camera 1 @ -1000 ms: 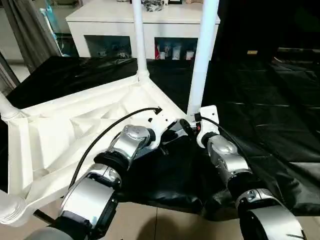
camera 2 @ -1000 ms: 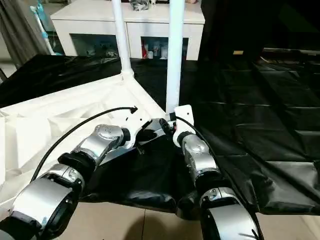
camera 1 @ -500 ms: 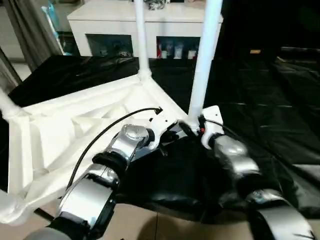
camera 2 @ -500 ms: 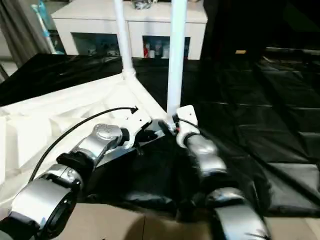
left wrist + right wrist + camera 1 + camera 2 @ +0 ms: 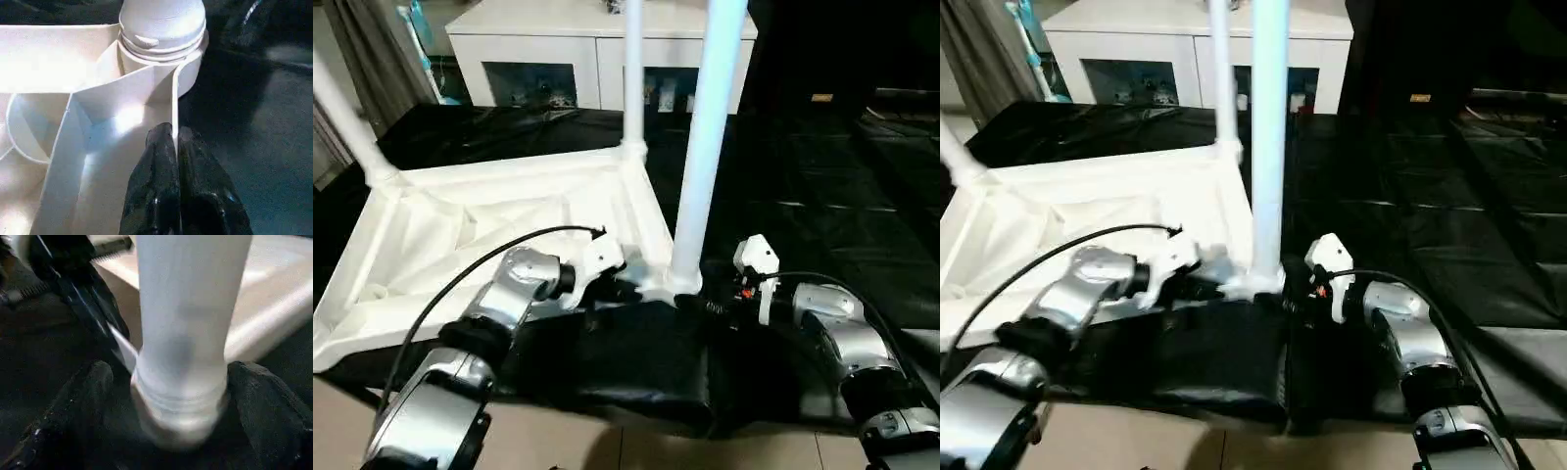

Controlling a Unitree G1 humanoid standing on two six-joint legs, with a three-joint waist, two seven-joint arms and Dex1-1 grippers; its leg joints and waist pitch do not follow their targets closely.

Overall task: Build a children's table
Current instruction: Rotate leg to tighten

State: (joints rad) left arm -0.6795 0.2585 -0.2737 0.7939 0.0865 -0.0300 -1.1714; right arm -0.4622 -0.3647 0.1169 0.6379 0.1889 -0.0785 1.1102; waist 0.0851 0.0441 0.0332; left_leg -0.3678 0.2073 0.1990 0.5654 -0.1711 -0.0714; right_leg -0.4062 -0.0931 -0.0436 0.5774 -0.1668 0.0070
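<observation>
Left gripper (image 5: 175, 142) pinching the thin side rim of the table top (image 5: 499, 211), fingers (image 5: 198, 181) pressed together on either side of the wall, just beside the near corner socket (image 5: 164, 54); right gripper (image 5: 166, 396) spread wide, its fingers (image 5: 266, 401) flanking the base of the near leg (image 5: 703, 147) without clamping it; that leg stands upright in the socket at the corner nearest the robot; table top lies upside down, ribbed underside up, on black sheeting (image 5: 822, 196); second leg (image 5: 632, 73) upright in the far corner, third leg (image 5: 347, 122) tilted at the left corner; white cabinet (image 5: 597, 49) with glass doors behind.
</observation>
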